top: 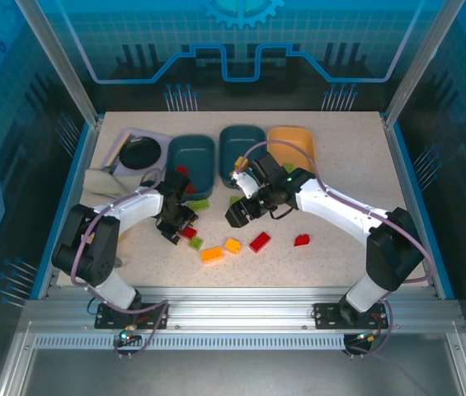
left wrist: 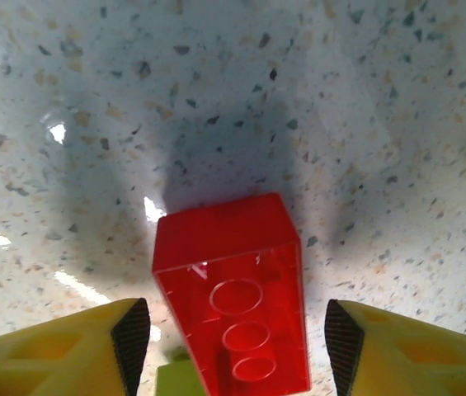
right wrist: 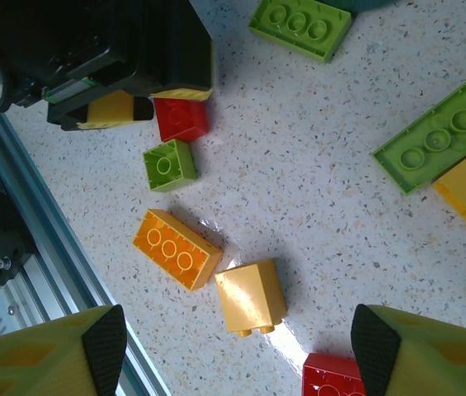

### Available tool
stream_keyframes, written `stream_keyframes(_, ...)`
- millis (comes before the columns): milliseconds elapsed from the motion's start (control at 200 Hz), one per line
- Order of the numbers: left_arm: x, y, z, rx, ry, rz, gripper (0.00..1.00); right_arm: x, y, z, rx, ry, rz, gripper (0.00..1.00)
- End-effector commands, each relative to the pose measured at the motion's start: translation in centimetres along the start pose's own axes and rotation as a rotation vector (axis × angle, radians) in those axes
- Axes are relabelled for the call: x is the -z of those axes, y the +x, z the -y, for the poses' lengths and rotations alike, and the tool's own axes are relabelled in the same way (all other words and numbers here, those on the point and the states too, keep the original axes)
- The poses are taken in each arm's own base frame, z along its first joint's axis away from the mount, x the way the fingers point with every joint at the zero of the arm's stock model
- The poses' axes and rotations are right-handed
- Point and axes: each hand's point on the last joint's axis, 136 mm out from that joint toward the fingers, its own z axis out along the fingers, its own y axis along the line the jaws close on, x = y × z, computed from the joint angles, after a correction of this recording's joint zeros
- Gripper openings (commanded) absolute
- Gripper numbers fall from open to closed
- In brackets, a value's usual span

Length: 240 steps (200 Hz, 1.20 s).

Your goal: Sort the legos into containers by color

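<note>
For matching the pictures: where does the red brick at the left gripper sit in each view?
Top external: red brick just left of centre, at the tip of the left gripper.
Left wrist: bottom centre, between the open yellow fingers.
Right wrist: upper left, under the black gripper body.
Shared landmark: the left gripper, beside the brick in all three.

Bright overhead light; glare streaks on the table; soft shadows; wrist views slightly blurred.
</note>
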Motion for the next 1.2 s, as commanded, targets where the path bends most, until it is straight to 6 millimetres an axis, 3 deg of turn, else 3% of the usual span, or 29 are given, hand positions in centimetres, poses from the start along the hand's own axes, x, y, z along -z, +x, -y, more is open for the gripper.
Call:
stream_keyframes(0, -0.2, -0.8, 0.9, -0.005, 0.007, 0.019, 0.51, 0.7, -0.7, -0.9, 0.014, -0.032, 0.031, 0.74)
stream_keyframes(150, -0.9, -0.8, 0.6, -0.008, 0.001, 0.014, 0.38, 0.8, -0.6, -0.8, 0.001, -0.025, 0.033, 0.74)
stream_keyframes(275, 0.0, -1.1, 0.9, -0.028, 0.009, 0.042, 0.26, 1.0, -0.8, -0.7, -0.006, -0.025, 0.038, 0.73)
stream_keyframes(395, 3.6, -1.1, 1.9, -0.089, 0.049, 0.1, 0.25, 2.0, -1.7, -0.6, -0.029, -0.025, 0.076, 0.72)
stream_keyframes(530, 9.1, -1.6, 4.9, -0.246, 0.081, 0.194, 0.26, 4.4, -3.9, 0.3, -0.116, -0.038, 0.188, 0.72)
stream_keyframes(655, 11.2, -3.3, 8.5, -0.393, 0.091, 0.243, 0.27, 6.2, -6.5, 1.1, -0.179, -0.072, 0.3, 0.72)
stream_keyframes(785, 11.0, -5.2, 12.8, -0.523, 0.07, 0.234, 0.28, 7.5, -8.9, 1.3, -0.182, -0.088, 0.372, 0.73)
stream_keyframes(940, 8.5, -7.0, 16.7, -0.642, 0.027, 0.212, 0.28, 8.1, -10.4, 1.5, -0.199, -0.084, 0.407, 0.73)
stream_keyframes(1195, 4.7, -10.1, 17.0, -0.602, -0.051, 0.184, 0.31, 7.9, -10.0, 1.7, -0.219, -0.079, 0.391, 0.73)
